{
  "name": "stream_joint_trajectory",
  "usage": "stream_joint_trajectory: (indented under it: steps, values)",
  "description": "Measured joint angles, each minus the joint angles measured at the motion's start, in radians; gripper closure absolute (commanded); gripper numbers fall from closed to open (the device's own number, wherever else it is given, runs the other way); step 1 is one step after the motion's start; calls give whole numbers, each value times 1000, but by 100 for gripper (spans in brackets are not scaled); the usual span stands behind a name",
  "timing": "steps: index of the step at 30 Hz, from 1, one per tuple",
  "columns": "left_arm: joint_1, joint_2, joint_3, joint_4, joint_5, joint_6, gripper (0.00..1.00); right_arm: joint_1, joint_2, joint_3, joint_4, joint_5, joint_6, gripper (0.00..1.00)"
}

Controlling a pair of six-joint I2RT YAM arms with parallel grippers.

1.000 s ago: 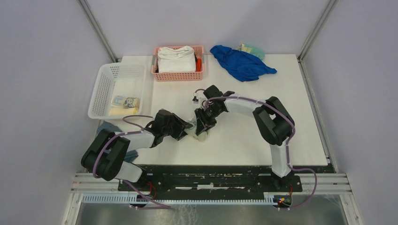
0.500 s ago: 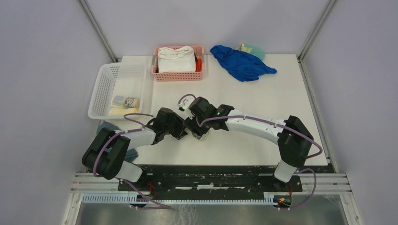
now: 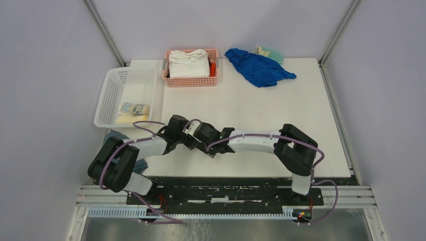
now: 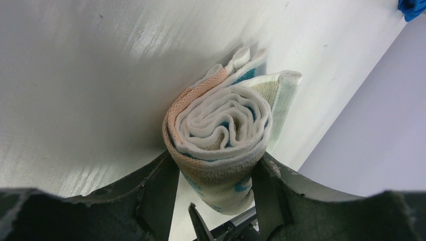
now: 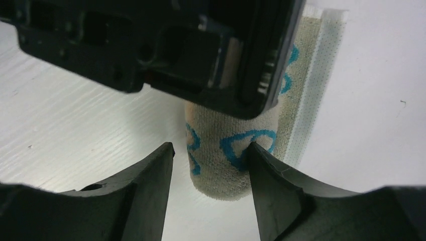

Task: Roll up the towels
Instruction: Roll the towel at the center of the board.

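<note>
A beige towel (image 4: 221, 120) with blue lettering is rolled into a tight cylinder lying on the white table. My left gripper (image 4: 215, 165) is shut on it, both fingers pressed against the roll's sides. My right gripper (image 5: 210, 148) straddles the roll's (image 5: 216, 175) free end. It is open, its right finger touching the cloth and its left finger clear of it. In the top view the two grippers meet near the front, left (image 3: 195, 142) and right (image 3: 207, 147), hiding the roll. Two more rolled towels, a pale one (image 3: 134, 108) and a yellow one (image 3: 131, 119), lie in the white basket (image 3: 114, 85).
A pink basket (image 3: 173, 80) at the back holds a thick white folded cloth (image 3: 188, 63). A blue cloth (image 3: 258, 68) and a pale green item (image 3: 270, 52) lie at the back right. A grey-blue cloth (image 3: 116, 136) sits beside the left arm.
My right gripper has opened and has stayed beside the left gripper. The left gripper has kept its hold on the roll.
</note>
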State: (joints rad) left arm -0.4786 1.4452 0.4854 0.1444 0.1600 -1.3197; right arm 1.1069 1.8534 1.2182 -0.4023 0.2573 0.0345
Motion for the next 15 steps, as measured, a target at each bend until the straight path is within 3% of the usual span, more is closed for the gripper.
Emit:
stream_joint_trajectory:
  steps: [5, 11, 15]
  values:
    - [-1, 2, 5, -2, 0, 0, 35, 4, 27, -11, 39, 53, -21, 47]
    - [-1, 0, 10, 3, 6, 0, 25, 4, 40, -18, 63, 96, -35, 72]
    - [1, -30, 8, -21, -12, 1, 21, -11, 39, -14, 60, 55, -39, 78]
